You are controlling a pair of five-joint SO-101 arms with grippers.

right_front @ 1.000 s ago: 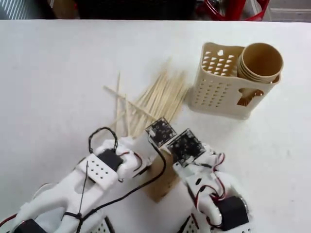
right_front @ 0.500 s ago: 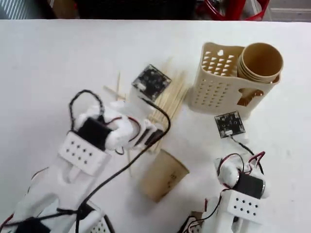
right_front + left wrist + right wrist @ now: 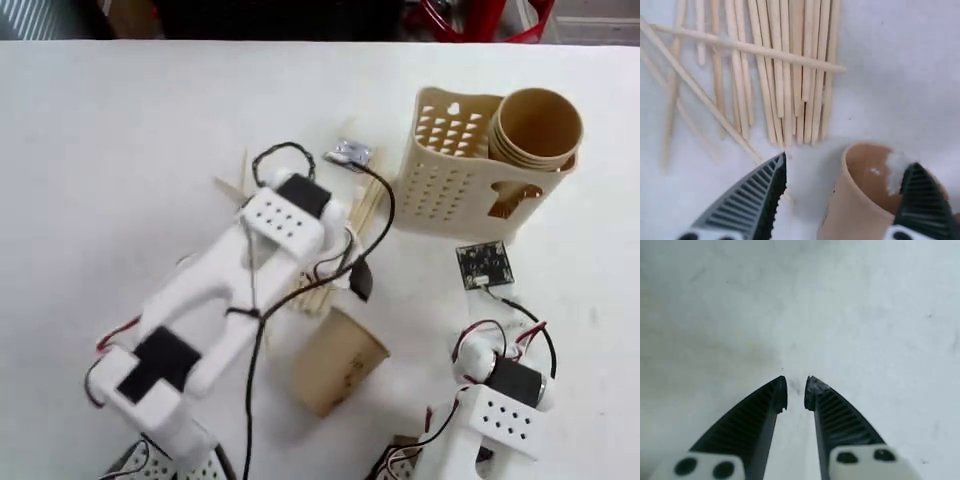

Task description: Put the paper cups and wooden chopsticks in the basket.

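A brown paper cup lies on its side on the white table, near the front. My left gripper is open above the table, one finger by the ends of the wooden chopsticks and the other finger over the cup's open mouth. In the high view the left arm covers part of the chopstick pile. The beige perforated basket at the back right holds stacked paper cups. My right gripper points at bare table, shut and holding nothing.
The right arm sits at the front right, its camera board just in front of the basket. Cables trail from the left arm past the cup's left side. Bare table stretches to the left and back.
The left arm has swung from the front edge up over the chopsticks. The right arm has pulled back to the right, away from the cup, which now lies uncovered.
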